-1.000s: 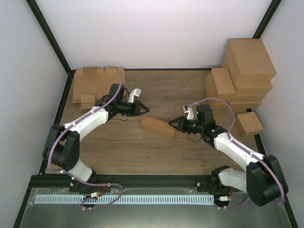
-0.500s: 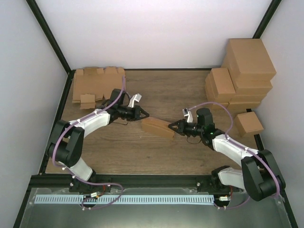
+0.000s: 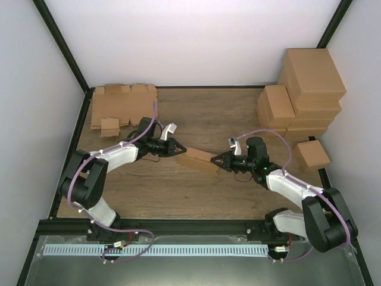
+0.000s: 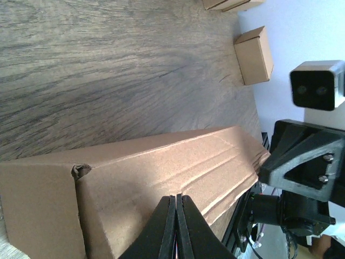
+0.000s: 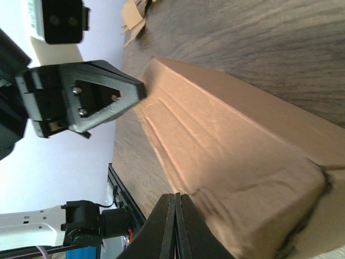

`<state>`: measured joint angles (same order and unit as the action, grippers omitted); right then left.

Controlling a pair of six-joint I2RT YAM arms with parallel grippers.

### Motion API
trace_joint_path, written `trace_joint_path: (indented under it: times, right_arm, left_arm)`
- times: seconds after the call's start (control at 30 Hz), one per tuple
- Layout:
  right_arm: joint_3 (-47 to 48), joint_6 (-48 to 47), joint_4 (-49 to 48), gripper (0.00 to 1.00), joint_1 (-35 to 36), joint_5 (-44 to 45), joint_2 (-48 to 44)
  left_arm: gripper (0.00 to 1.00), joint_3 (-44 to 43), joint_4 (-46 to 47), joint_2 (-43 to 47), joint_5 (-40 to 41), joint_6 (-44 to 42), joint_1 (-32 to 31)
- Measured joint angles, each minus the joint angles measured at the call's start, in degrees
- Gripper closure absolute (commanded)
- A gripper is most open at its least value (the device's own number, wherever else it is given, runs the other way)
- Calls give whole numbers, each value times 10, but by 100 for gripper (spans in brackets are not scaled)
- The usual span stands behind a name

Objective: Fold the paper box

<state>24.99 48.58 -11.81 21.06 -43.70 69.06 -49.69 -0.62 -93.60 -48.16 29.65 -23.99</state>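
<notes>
The paper box lies on the wooden table's middle as a closed, long brown block, slightly creased on its upper face. My left gripper is shut, its closed tips resting against the box's left end with nothing between them. From the other side my right gripper is also shut, its tips pressed on the box's right end. Each wrist view shows the opposite gripper beyond the box: the right gripper and the left gripper.
Flat die-cut cardboard blanks lie stacked at the back left corner. Finished brown boxes are piled at the back right, with one small box in front of them by the right edge, also the small box.
My left gripper has come down and slightly nearer, onto the box's left end. The right gripper has stayed at the box's right end. The box has shifted slightly.
</notes>
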Motion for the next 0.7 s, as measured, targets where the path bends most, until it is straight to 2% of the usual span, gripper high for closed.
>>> trace_joint_path:
  times: [0.3,0.7]
  right_arm:
    - [48,0,20,99,-12,-13,-13]
    - [6,3,-33,99,-22,-20,55]
  left_arm:
    - [96,8,15,-1,-2,2,0]
    - [96,17,24,-2,-8,2,0]
